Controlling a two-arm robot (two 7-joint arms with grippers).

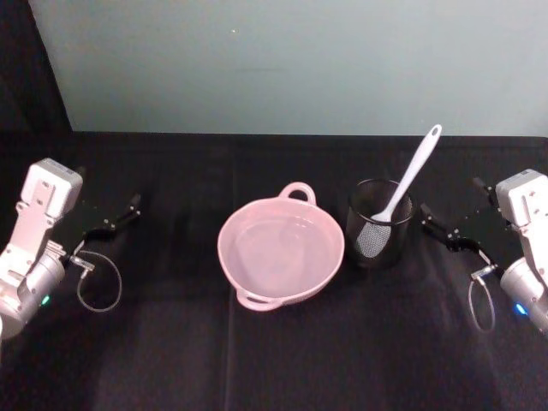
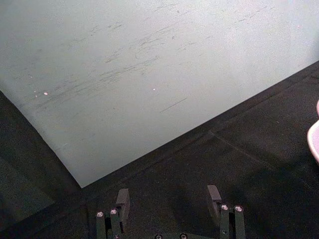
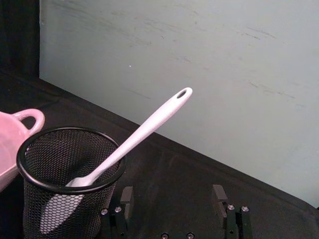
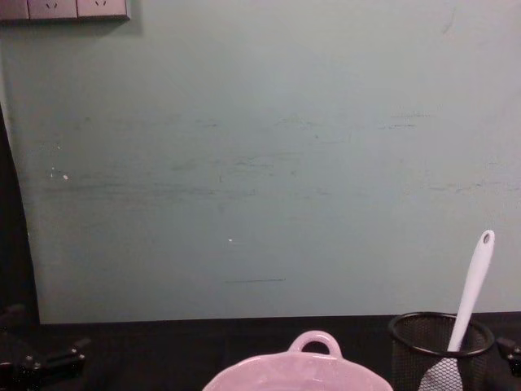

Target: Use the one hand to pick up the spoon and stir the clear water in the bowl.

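Just right of the black wire-mesh cup, the right gripper is waiting, jaws spread and empty, while the white plastic spoon is standing head-down in that cup, handle leaning away from the pale pink bowl. Best bet is closing on the upper handle and lifting along its lean, not tipping the cup. We're counting one spoon, one bowl, one cup, two grippers, the left gripper sitting parked far left, jaws apart.

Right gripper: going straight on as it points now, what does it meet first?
Probably the black mesh cup: its rim lines up with one finger of the open right gripper; depth unclear.
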